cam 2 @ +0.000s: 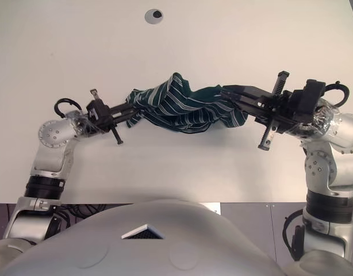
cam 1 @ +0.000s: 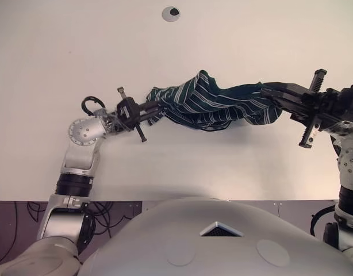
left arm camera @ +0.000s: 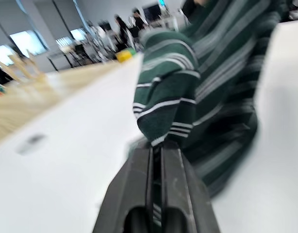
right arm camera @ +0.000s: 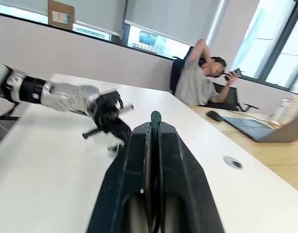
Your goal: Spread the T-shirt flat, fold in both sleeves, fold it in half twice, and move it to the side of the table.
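T-shirt [cam 1: 205, 103]: I'm holding it bunched between left gripper [cam 1: 154, 110] and right gripper [cam 1: 269, 93], both clamped on it, for spreading.

At the left of the head views, the silver-grey metal left arm [cam 1: 79, 158] has a round joint cap ringed with small screws and a black ribbed band below; a thin black cable [cam 1: 91, 98] loops at its wrist. The matte-black left gripper [cam 1: 157, 108] has two long flat fingers. At the right edge, the silver right arm [cam 2: 332, 155] matches it, and the black right gripper [cam 2: 227, 90] carries a threaded crossbar.
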{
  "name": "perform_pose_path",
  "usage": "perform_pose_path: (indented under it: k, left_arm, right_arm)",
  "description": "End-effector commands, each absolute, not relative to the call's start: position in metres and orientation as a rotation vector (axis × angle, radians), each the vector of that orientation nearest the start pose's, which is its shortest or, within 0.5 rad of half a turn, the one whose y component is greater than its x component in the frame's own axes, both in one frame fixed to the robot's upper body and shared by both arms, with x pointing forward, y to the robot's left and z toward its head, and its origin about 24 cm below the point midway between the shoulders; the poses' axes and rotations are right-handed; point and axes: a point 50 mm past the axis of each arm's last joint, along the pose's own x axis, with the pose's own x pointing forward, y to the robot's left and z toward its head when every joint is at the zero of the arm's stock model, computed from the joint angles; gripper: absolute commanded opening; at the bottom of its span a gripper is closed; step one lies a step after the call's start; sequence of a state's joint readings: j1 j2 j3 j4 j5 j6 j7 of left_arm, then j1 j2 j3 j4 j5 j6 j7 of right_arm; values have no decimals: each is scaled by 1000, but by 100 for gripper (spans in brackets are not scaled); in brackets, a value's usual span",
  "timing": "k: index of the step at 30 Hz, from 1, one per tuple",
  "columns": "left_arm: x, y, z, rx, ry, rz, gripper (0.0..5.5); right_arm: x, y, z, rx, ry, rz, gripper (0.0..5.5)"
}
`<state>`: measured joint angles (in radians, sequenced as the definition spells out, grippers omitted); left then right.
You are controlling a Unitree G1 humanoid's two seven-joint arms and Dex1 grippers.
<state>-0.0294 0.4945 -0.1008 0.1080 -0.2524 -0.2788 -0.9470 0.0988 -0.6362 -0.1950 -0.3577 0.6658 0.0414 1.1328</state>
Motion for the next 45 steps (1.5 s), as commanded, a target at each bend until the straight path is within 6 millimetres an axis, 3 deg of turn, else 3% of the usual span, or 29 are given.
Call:
perform_pose_path:
  k: [1, 8, 13, 16, 20, 24, 30, 36, 41, 45]
  left_arm:
    - [256, 200, 95, 354, -161, -986, 3]
    - [295, 200, 131, 420, -169, -1074, 3]
    - [337, 208, 169, 454, -154, -999, 3]
    - [357, 208, 199, 466, -186, -959, 3]
    - [381, 194, 230, 454, -183, -930, 3]
    - [398, 188, 258, 446, -196, -847, 3]
    - [408, 178, 290, 477, -225, -732, 3]
    - [408, 183, 313, 474, -267, -662, 3]
    - [403, 188, 302, 460, -268, -777, 3]
    - [385, 200, 269, 409, -235, -1095, 3]
  right_arm:
    - [222, -228, 151, -226, -276, 998, 0]
    - [283, -229, 175, -340, -340, 744, 0]
    - [338, -241, 197, -519, -344, 505, 0]
    - [365, -243, 222, -554, -367, 424, 0]
    - [384, -240, 260, -576, -413, 375, 0]
    - [396, -236, 290, -588, -428, 307, 0]
    - [401, -230, 324, -597, -449, 223, 0]
    - [399, -229, 340, -576, -492, 217, 0]
    - [390, -230, 342, -513, -575, 357, 0]
    - [374, -231, 325, -447, -629, 651, 0]
